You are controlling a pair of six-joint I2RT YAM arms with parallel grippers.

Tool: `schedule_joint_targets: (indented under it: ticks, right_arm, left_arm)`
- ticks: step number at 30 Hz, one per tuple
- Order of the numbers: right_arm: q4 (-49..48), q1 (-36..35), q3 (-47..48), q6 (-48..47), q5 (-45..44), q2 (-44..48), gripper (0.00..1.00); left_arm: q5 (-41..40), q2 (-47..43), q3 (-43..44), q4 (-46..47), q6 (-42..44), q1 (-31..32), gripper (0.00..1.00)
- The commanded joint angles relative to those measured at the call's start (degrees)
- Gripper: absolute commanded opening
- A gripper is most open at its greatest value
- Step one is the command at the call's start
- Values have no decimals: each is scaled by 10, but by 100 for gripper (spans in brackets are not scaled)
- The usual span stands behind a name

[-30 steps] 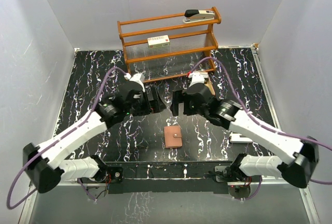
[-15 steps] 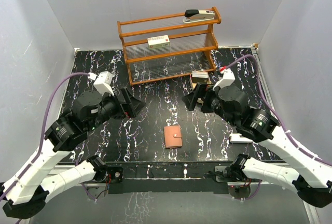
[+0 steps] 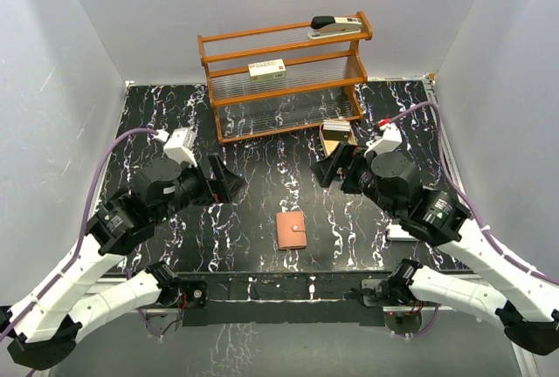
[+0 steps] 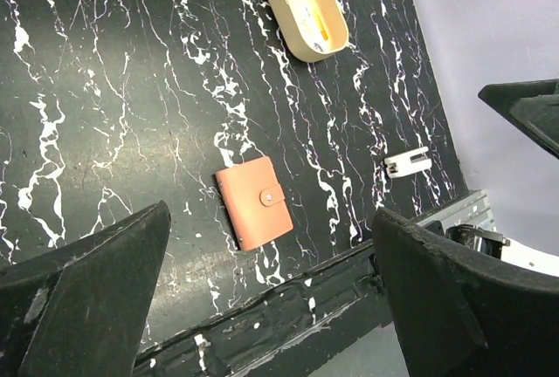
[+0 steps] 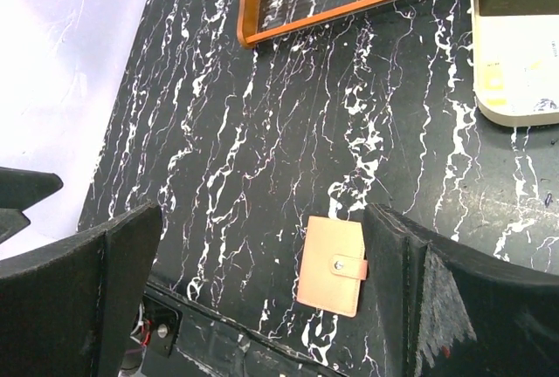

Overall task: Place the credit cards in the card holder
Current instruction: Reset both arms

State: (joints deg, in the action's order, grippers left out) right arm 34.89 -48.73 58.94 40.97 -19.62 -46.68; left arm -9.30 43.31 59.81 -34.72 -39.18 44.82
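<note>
The card holder (image 3: 291, 230) is a reddish-brown wallet lying shut, its tab snapped, on the black marbled table near the front middle. It also shows in the left wrist view (image 4: 254, 202) and the right wrist view (image 5: 332, 265). Pale credit cards (image 5: 522, 41) lie in an oval tray (image 3: 336, 139) in front of the rack's right foot. My left gripper (image 3: 229, 180) is open and empty, held above the table to the left of the wallet. My right gripper (image 3: 326, 168) is open and empty, held high next to the tray, right of the wallet.
A wooden rack (image 3: 284, 76) stands at the back, with a stapler (image 3: 339, 25) on top and a cream-and-yellow box (image 3: 267, 69) on its middle shelf. A small white piece (image 3: 402, 231) lies at the right front. Grey walls close in both sides.
Both arms have drawn back and apart from the middle in front of the rack, the left to the left and the right to the right. The wallet has not moved.
</note>
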Motion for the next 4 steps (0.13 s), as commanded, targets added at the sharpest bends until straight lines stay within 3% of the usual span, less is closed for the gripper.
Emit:
schedule_joint_targets:
  ticks: [1, 4]
  right_arm:
    - [-50, 0, -10, 3, 4, 14, 98]
    - [-56, 0, -14, 2, -1, 15, 98]
  left_arm:
    - [-8, -5, -14, 14, -2, 1, 99]
    - [-10, -8, -21, 18, -2, 1, 99]
